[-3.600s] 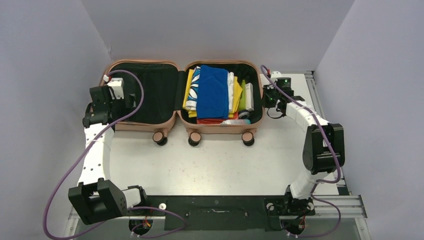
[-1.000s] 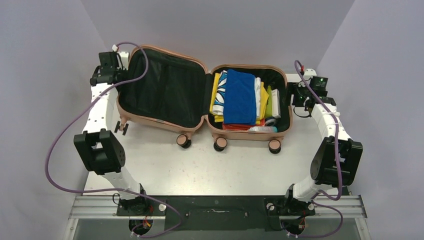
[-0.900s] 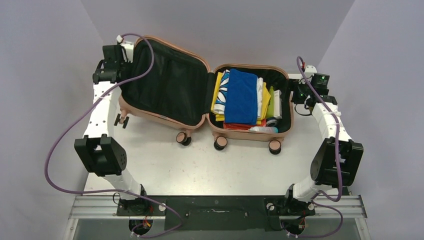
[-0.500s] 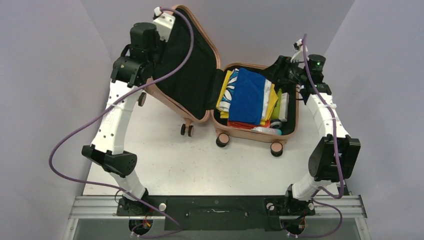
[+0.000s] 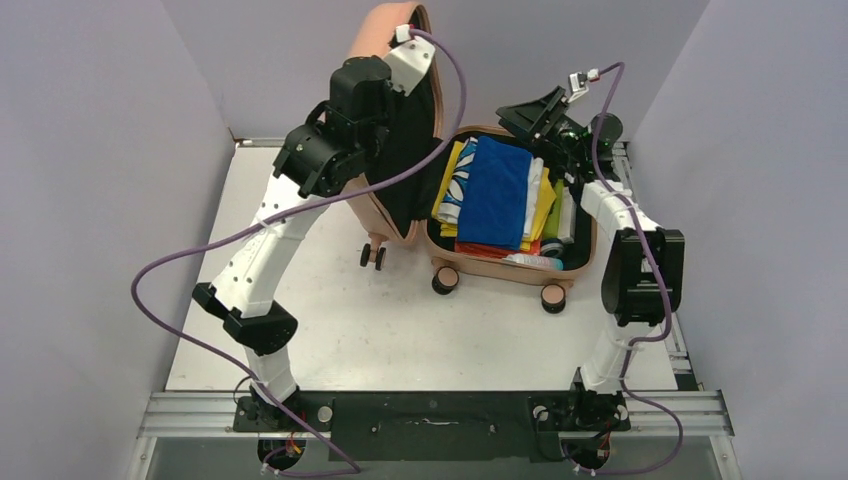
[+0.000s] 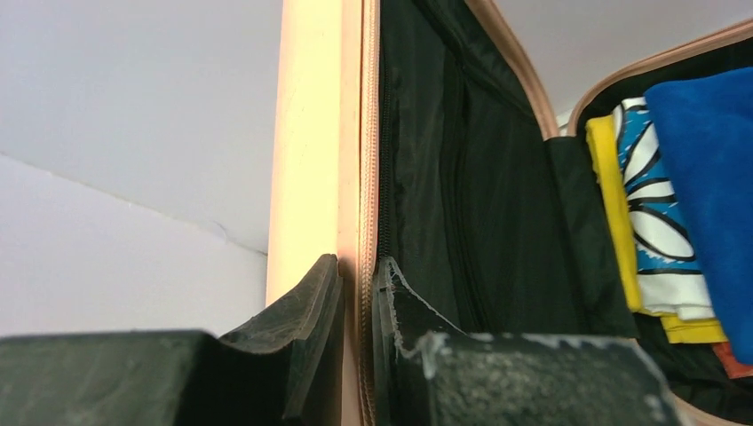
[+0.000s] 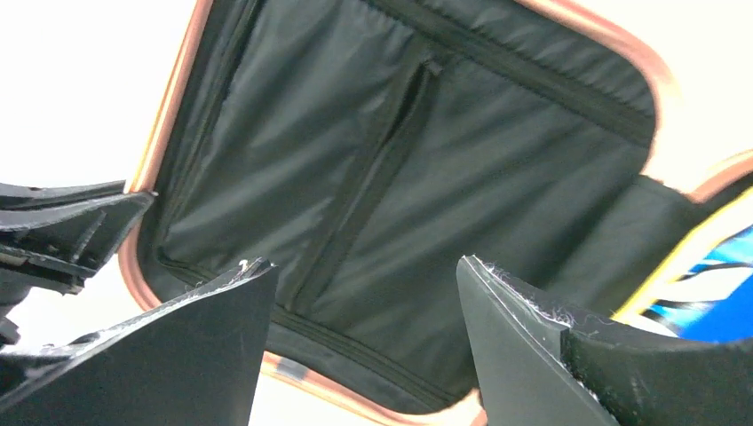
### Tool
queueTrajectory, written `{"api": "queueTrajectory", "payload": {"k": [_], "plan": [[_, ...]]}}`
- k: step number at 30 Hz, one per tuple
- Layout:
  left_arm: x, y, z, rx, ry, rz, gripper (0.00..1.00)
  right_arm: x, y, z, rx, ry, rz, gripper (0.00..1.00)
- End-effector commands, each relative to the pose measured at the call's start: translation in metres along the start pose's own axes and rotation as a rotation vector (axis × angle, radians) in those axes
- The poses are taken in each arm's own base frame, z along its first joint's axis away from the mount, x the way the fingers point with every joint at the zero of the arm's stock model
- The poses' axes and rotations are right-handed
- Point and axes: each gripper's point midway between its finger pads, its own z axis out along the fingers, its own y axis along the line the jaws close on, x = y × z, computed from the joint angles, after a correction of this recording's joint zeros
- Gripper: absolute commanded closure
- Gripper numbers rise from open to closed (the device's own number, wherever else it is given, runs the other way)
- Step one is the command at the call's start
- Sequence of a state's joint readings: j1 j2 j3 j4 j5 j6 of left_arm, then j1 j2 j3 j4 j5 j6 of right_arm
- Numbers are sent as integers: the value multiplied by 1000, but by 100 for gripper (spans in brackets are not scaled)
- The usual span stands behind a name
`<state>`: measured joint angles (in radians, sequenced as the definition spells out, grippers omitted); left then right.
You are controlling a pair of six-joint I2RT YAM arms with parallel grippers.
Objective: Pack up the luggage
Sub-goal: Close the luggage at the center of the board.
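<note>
While our left gripper (image 6: 360, 277) is clamped on the rim of the empty half of the luggage (image 5: 497, 267), which stands about upright, and our right gripper (image 7: 364, 297) is wide open and empty, facing its lining, we judge the clothes (image 5: 497, 190) packed and only the closing left.

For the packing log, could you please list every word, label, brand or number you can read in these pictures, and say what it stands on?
No text can be read in any view.
Any print on the tube in the suitcase: too small to read.
The blue-and-white cloth: a flower pattern only, no letters.
</note>
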<state>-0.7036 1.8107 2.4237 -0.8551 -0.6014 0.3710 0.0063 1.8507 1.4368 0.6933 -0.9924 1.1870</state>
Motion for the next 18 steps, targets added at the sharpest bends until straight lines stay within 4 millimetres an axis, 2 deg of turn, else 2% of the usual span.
{"api": "queueTrajectory", "payload": {"k": [1, 11, 14, 18], "plan": [[-32, -78, -4, 206, -102, -35, 100, -3, 70, 24, -251, -12, 52, 25], [-53, -136, -15, 268, -156, -9, 100, -1, 119, 64, -419, -16, 106, 23], [-55, -155, -16, 286, -161, 8, 100, -1, 127, 67, -457, -22, 128, 24], [-56, -177, -17, 308, -166, 25, 100, -8, 138, 60, -500, -35, 155, 25]]}}
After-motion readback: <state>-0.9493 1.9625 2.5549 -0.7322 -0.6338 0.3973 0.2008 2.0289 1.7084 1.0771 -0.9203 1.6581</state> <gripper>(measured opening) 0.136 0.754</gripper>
